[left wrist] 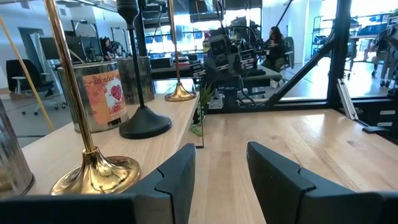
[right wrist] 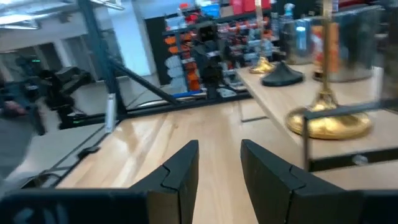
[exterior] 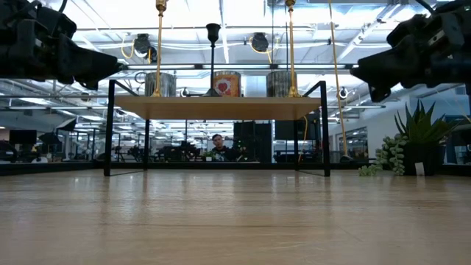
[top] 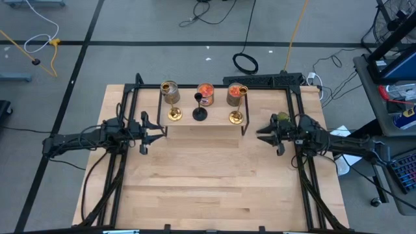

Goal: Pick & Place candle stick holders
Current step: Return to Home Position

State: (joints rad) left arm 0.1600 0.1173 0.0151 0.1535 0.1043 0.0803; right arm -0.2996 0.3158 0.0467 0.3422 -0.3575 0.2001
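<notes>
Three candle stick holders stand by their round bases on a small raised wooden shelf (top: pixel 201 127) at the table's far middle: a gold one (top: pixel 174 115) on the left, a matte black one (top: pixel 199 115) in the middle, a gold one (top: pixel 236 117) on the right. My left gripper (top: pixel 161 128) is open and empty just left of the shelf, near the left gold holder's base (left wrist: pixel 96 174). My right gripper (top: pixel 261 134) is open and empty just right of the shelf, near the right gold holder's base (right wrist: pixel 329 122).
Three short jars (top: pixel 169 91) (top: pixel 205 94) (top: pixel 236 93) stand behind the holders on the shelf. The shelf rests on thin black metal legs (exterior: pixel 109 125). A green plant sprig (top: pixel 283 118) sits by my right arm. Bare wooden tabletop (top: pixel 208 182) lies in front of the shelf.
</notes>
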